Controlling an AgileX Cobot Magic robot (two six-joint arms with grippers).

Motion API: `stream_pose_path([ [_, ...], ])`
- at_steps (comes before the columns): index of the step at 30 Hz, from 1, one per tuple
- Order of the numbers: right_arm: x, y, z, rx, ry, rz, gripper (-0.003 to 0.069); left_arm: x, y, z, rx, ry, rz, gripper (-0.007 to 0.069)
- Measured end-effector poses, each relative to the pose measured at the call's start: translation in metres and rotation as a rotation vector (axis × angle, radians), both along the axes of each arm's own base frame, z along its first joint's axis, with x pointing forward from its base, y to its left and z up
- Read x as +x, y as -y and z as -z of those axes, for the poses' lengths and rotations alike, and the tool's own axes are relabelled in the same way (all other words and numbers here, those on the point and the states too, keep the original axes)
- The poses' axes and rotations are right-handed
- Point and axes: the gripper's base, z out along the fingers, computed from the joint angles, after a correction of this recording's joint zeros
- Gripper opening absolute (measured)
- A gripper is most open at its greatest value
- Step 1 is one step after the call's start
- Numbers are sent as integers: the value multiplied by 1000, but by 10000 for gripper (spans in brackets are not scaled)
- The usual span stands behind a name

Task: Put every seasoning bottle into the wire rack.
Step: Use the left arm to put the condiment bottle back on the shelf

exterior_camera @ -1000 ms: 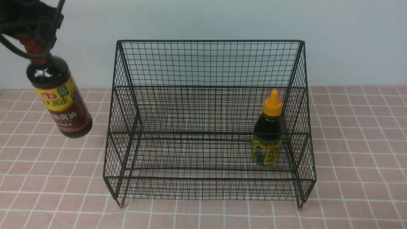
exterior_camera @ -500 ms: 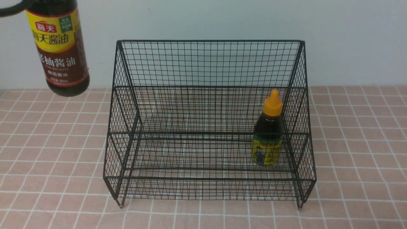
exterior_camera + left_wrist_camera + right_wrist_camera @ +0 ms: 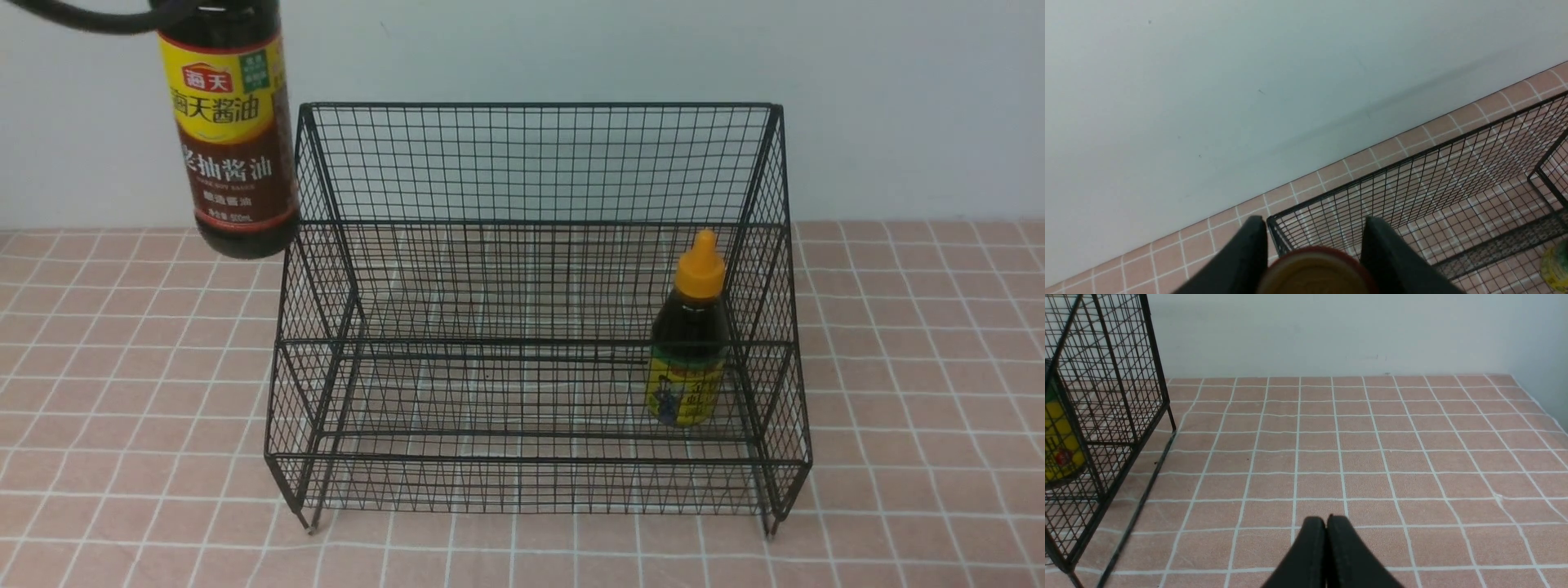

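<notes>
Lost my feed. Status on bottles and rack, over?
Left tool shut on tall bottle, aloft at wire rack's left upper corner, not yet inside. Right tool shut, empty. Short bottle standing in rack, right end. Its left wall likely in the path.

I find a plain pale grey-white wall [image 3: 898, 98] standing behind the bench [image 3: 914, 367]. The left wrist view shows a few faint specks and one dim streak on it. The bench surface is pink-brown square tile with white grout lines [image 3: 1298, 457], and it runs up to the wall's foot. The lighting is soft and even.
</notes>
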Motion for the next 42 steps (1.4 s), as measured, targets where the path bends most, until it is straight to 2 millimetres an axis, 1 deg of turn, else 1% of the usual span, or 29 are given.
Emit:
stream_pose_path([
  [3,0,0,0,0,0,0,-12,12,6,6,-33,9,17,269],
  [9,0,0,0,0,0,0,-12,25,14,8,-89,61,35,269],
  [14,0,0,0,0,0,0,-12,37,16,11,-95,109,30,269],
  [19,0,0,0,0,0,0,-12,51,21,22,-92,97,29,269],
  [23,0,0,0,0,0,0,-12,60,24,35,-81,55,28,269],
  [28,0,0,0,0,0,0,-12,74,28,58,-54,-36,27,269],
  [33,0,0,0,0,0,0,-12,91,33,89,-19,-155,25,269],
  [34,0,0,0,0,0,0,-12,91,33,90,-18,-158,25,269],
  [37,0,0,0,0,0,0,-12,101,36,110,3,-227,24,269],
  [38,0,0,0,0,0,0,-12,101,36,110,4,-231,24,269],
  [39,0,0,0,0,0,0,-12,104,37,116,10,-254,24,269],
  [42,0,0,0,0,0,0,-12,106,38,125,21,-291,23,269],
])
